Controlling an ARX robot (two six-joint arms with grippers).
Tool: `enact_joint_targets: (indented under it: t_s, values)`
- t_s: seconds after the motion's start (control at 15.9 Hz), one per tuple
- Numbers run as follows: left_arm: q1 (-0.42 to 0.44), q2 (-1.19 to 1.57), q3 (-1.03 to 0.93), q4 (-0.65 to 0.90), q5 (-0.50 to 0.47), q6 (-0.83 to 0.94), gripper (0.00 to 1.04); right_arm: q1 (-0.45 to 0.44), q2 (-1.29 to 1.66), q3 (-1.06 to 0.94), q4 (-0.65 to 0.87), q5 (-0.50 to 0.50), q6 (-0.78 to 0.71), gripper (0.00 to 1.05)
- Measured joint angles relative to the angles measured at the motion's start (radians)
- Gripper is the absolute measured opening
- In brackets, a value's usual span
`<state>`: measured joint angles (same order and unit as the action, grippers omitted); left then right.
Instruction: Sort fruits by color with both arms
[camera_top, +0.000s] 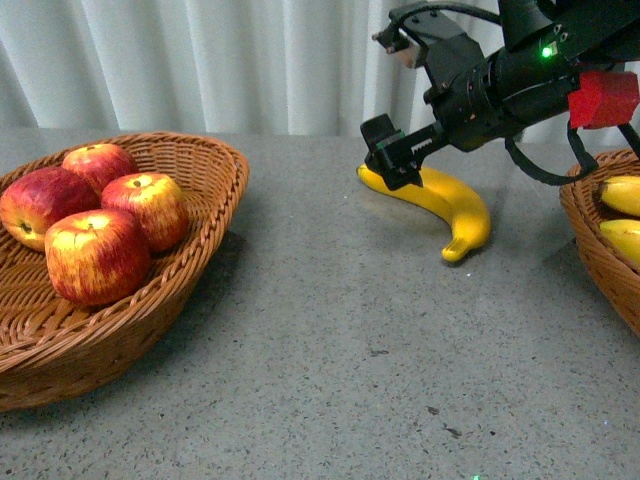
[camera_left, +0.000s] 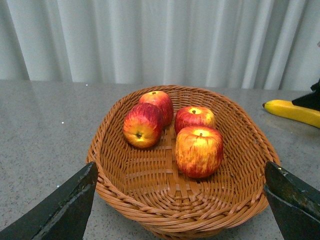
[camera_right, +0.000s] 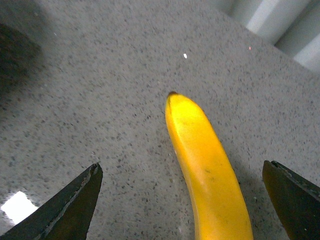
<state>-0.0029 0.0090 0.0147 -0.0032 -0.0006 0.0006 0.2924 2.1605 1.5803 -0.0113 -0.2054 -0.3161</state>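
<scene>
Four apples (camera_top: 97, 256) sit in the left basket (camera_top: 60, 350), bunched together and touching. All are red streaked with yellow, stems up or tipped a little. They crowd one end, and the rest of the weave is bare.

One banana (camera_top: 450, 205) lies loose on the grey speckled worktop (camera_top: 330, 350), between the two baskets but nearer the right one. It curves, with one tip pointing toward me and the other end under the arm. It lies flat and nothing grips it.

The right arm (camera_top: 510, 85) reaches in from the upper right and slopes down to that far end. Its red block (camera_top: 603, 97) and lit green light (camera_top: 547, 49) both show. The right pincer (camera_top: 392, 160) is spread wide, low over the banana's end. In the right wrist view both fingers (camera_right: 65, 210) stand well clear, one on each side, with the yellow tip in the gap between them. I see no contact with the peel there. From the front I cannot tell whether a finger brushes it.

The right basket (camera_top: 600, 250) is cut off by the picture's edge, and two more bananas (camera_top: 625, 195) lie inside it, one beside the other.

The left pincer (camera_left: 180, 167) shows only in its own wrist view. Its fingers are spread far apart and empty, facing the left basket from outside its rim. The loose banana's tip shows off to one side in that view.

A pale pleated curtain (camera_top: 250, 60) hangs behind the worktop.
</scene>
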Motion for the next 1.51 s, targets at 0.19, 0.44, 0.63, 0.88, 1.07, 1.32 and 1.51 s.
enact_joint_targets:
  t_s: [0.19,0.44,0.63,0.88,1.07,1.32,1.51]
  values:
    - [0.000,0.000,0.000,0.000,0.000,0.000,0.98,-0.008,0.034,0.037,-0.051,0.053,-0.010,0.98]
    - [0.000,0.000,0.000,0.000,0.000,0.000,0.98,-0.012,0.080,0.085,-0.127,0.142,-0.018,0.98]
    - [0.000,0.000,0.000,0.000,0.000,0.000,0.98,-0.011,0.097,0.108,-0.222,0.164,-0.013,0.98]
    - [0.000,0.000,0.000,0.000,0.000,0.000,0.98,-0.003,0.097,0.111,-0.248,0.138,-0.013,0.50]
    - [0.000,0.000,0.000,0.000,0.000,0.000,0.98,-0.007,0.082,0.067,-0.091,0.036,0.072,0.35]
    - [0.000,0.000,0.000,0.000,0.000,0.000,0.98,-0.099,-0.168,-0.123,0.173,-0.208,0.370,0.35]
    - [0.000,0.000,0.000,0.000,0.000,0.000,0.98,-0.292,-0.394,-0.377,0.229,-0.291,0.403,0.34]
